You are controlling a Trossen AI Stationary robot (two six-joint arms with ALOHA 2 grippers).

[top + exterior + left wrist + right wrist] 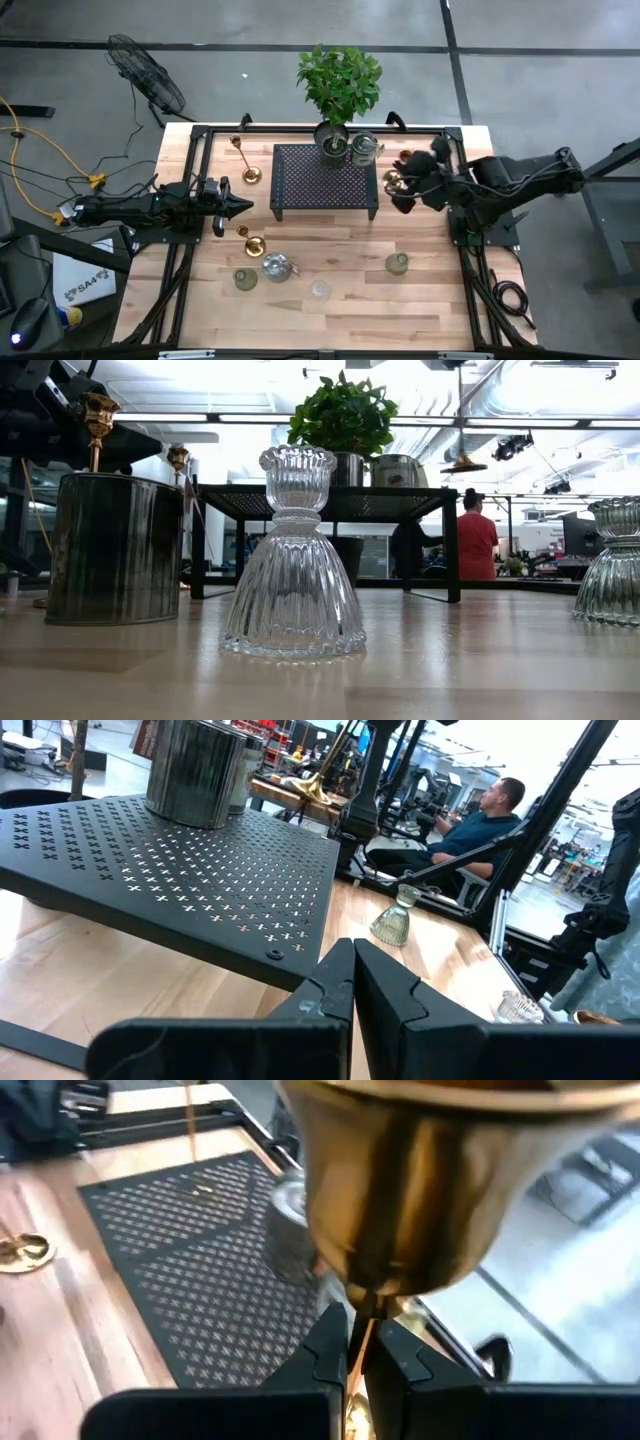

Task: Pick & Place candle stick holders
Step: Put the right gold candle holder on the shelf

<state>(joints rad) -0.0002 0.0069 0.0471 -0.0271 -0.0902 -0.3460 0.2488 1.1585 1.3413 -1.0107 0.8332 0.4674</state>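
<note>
Brass shines right in front of the right wrist camera: the right gripper (pixel 357 1342) has its fingers squeezed on the thin stem of a brass candle holder (pixel 400 1180), just under its cup. From above, this right gripper (pixel 400 190) is at the right end of the black metal stand (pixel 325 180), and the gold bit there seems to be that holder, though it is hard to make out.

The left gripper (pixel 238 207) is at the left end of the stand with its fingers shut tight and nothing in them.

On the stand, next to a leafy plant (pixel 340 82), sits a shiny silver holder (pixel 363 149). Another slim brass holder (pixel 246 160) stands on the wooden surface (pixel 340 300) left of the stand, and one more (pixel 252 241) is near the front. Close to it are a dull green holder (pixel 245 279), a silver one (pixel 276 267) and a clear glass one (pixel 319 290). A second green one (pixel 397 263) stands farther right.

A person in a red shirt (pixel 476 540) is in the room behind.
</note>
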